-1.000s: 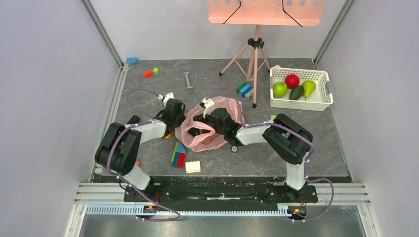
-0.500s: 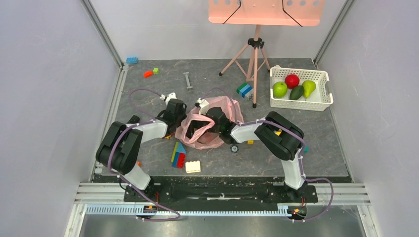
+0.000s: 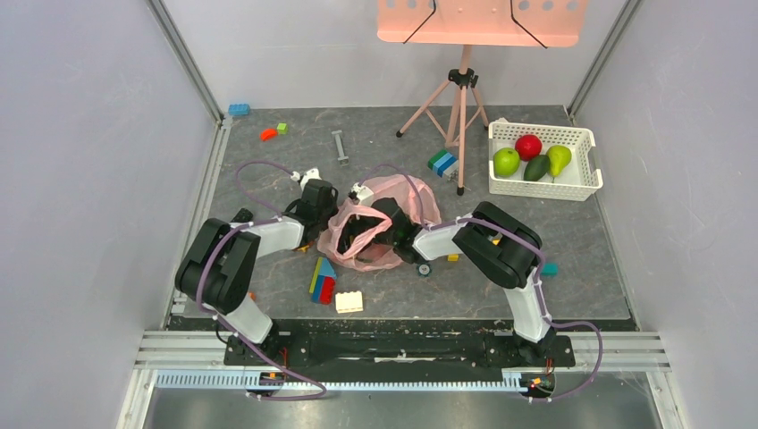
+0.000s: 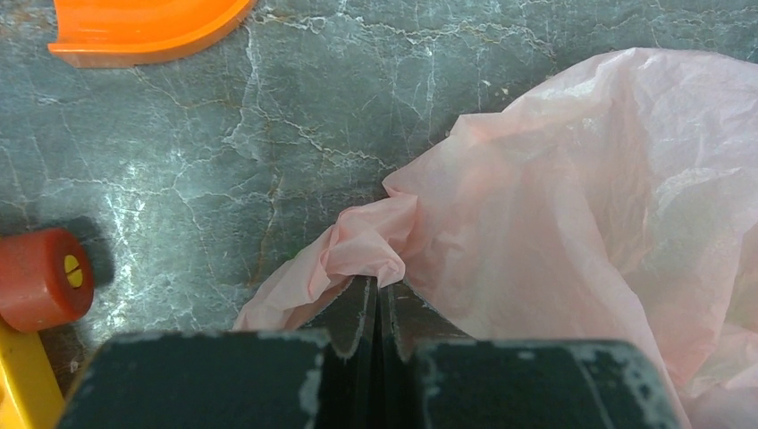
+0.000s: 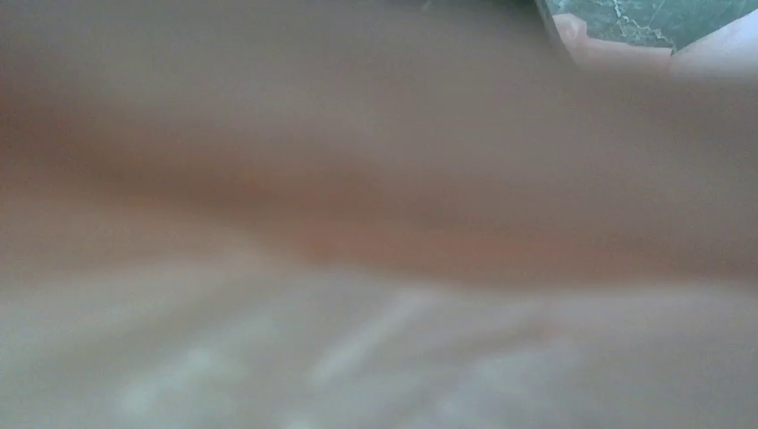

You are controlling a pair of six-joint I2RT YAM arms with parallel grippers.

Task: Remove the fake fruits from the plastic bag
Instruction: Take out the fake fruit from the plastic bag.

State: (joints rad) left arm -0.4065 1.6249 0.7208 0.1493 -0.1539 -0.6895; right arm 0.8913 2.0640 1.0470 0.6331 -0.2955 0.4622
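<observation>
The plastic bag [image 3: 372,259] lies crumpled near the middle of the table [image 3: 572,259], between the two arms, with its mouth gaping toward the near-left. The left gripper [image 3: 328,222] sits at the bag's left edge; in the left wrist view its jaws are pressed together on a bunched fold of the pink film [image 4: 371,250], so it has the bag pinched by the rim. The right gripper [image 3: 366,230] reaches into the bag's open mouth from the right, and its fingertips are hidden in the dark interior; the right wrist view is filled with a close pink blur with only a sliver of table at the top right, so though its jaws stand wide apart, whether they hold anything cannot be told. No fruit can be made out inside the bag. Well apart, at the far right, a white basket [image 3: 538,190] holds a green apple [image 3: 506,162], a red apple [image 3: 528,147], an avocado [image 3: 536,168] and a pear [image 3: 559,159]. Coloured building blocks [image 3: 323,280] lie just near of the bag
</observation>
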